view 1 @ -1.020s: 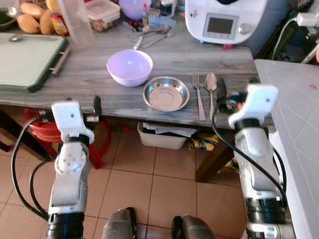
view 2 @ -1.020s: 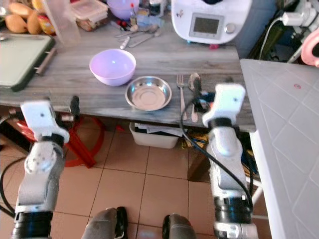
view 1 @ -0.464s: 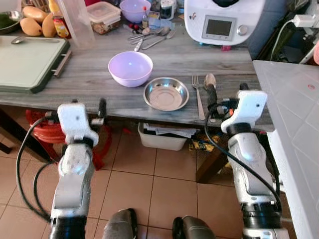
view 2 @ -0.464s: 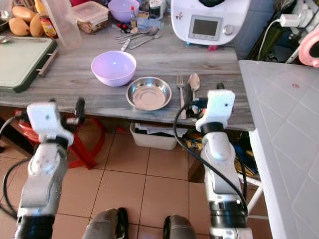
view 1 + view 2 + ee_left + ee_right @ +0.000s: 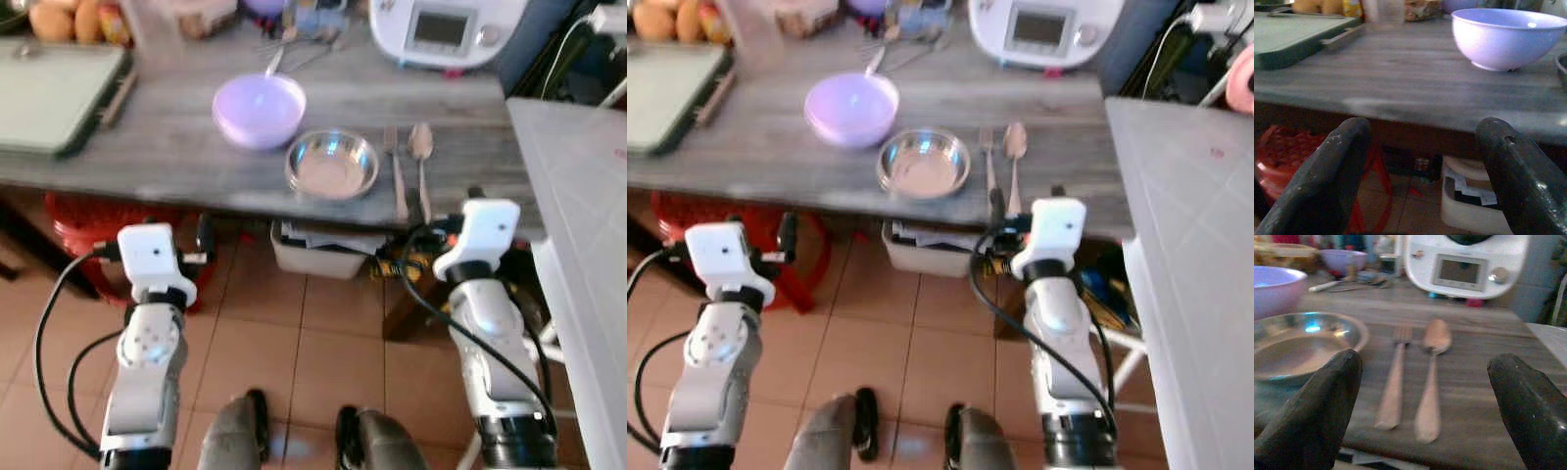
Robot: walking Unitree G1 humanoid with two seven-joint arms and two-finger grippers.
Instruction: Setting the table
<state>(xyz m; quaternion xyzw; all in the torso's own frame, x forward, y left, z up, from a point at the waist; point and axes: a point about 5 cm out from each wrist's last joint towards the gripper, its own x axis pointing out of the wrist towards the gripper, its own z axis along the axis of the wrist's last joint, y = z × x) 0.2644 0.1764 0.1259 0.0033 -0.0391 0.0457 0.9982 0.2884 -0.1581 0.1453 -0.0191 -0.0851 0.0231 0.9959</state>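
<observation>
Grey wood table (image 5: 167, 147) – bowl (image 5: 259, 109), dish (image 5: 331, 164), fork (image 5: 396, 172), spoon (image 5: 422, 168) laid; both grippers (image 5: 1418, 186) (image 5: 1425, 411) wide, empty – setting seems complete, next likely stepping clear.

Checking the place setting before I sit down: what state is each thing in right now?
Purple bowl: upright, empty.
Steel dish: upright, empty.
Fork: flat on table, untouched.
Spoon: flat beside fork.
Left claw: open, empty, at table edge.
Right claw: open, empty, facing fork and spoon.
</observation>
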